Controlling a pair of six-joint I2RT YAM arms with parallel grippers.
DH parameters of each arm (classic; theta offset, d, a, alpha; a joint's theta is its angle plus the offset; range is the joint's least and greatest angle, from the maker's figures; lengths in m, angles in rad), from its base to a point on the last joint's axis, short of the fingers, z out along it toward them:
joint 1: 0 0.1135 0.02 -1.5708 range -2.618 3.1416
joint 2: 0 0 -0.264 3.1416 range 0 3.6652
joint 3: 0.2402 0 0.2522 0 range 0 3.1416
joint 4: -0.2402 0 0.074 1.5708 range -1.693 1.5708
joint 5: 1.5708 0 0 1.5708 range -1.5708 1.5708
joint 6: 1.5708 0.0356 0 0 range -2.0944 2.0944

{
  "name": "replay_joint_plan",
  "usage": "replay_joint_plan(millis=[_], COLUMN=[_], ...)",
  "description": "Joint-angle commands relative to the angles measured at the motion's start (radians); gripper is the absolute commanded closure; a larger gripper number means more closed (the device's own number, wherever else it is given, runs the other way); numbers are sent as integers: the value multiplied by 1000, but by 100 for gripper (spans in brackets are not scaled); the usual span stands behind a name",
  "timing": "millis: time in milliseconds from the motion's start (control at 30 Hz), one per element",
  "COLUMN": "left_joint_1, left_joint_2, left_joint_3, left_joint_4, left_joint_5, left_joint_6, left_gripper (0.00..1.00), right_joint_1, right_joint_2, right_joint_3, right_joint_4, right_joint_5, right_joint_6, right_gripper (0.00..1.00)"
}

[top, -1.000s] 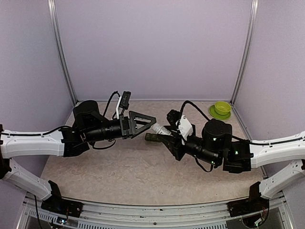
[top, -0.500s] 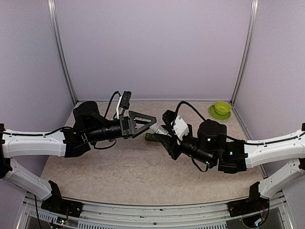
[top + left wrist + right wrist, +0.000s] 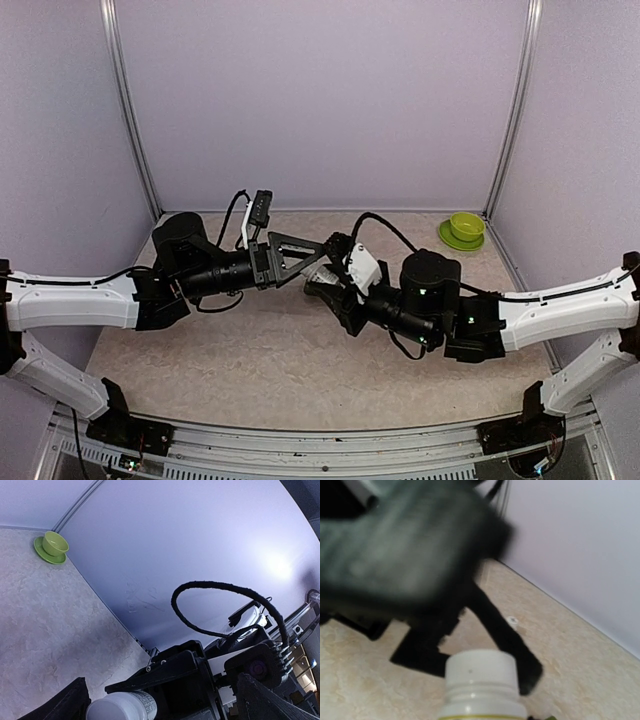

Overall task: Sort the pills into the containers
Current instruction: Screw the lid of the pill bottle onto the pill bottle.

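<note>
Left arm (image 3: 70, 300): white, reaching in from the left edge over the mottled beige table (image 3: 250, 350). Left gripper (image 3: 312, 256): jaws spread wide, holding nothing, pointing right at the middle of the table; the wrist view shows its two dark fingers (image 3: 62, 705) either side of the bottle's end. Bottle (image 3: 480, 672): white, capped, label unreadable, clasped in the right gripper (image 3: 330, 282), its cap toward the left gripper. Containers (image 3: 312, 289): dark green strip lying on the table at centre, just below the two grippers and partly hidden by the right one; whether its lids are up or down cannot be told. Right arm (image 3: 560, 305): white, entering from the right edge. Bowl (image 3: 466, 224): lime green, on a matching saucer (image 3: 456, 239), far right corner, well apart from the grippers.
</note>
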Motion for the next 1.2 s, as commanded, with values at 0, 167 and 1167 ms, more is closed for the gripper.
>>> replay_joint_plan(millis=[0, 167, 1167], left_joint_1=[-13, -12, 0], left_joint_2=[-33, -48, -71], left_joint_3=[-4, -6, -26], left_joint_4=[71, 71, 61], left_joint_5=[43, 36, 33], left_joint_6=[4, 9, 5], left_gripper=[1, 1, 1], right_joint_1=[15, 26, 28], right_joint_2=[47, 84, 30], right_joint_3=[38, 52, 12], right_joint_4=[-4, -8, 60], right_joint_5=[-32, -46, 80], right_joint_6=[-4, -3, -69], right_gripper=[75, 75, 74])
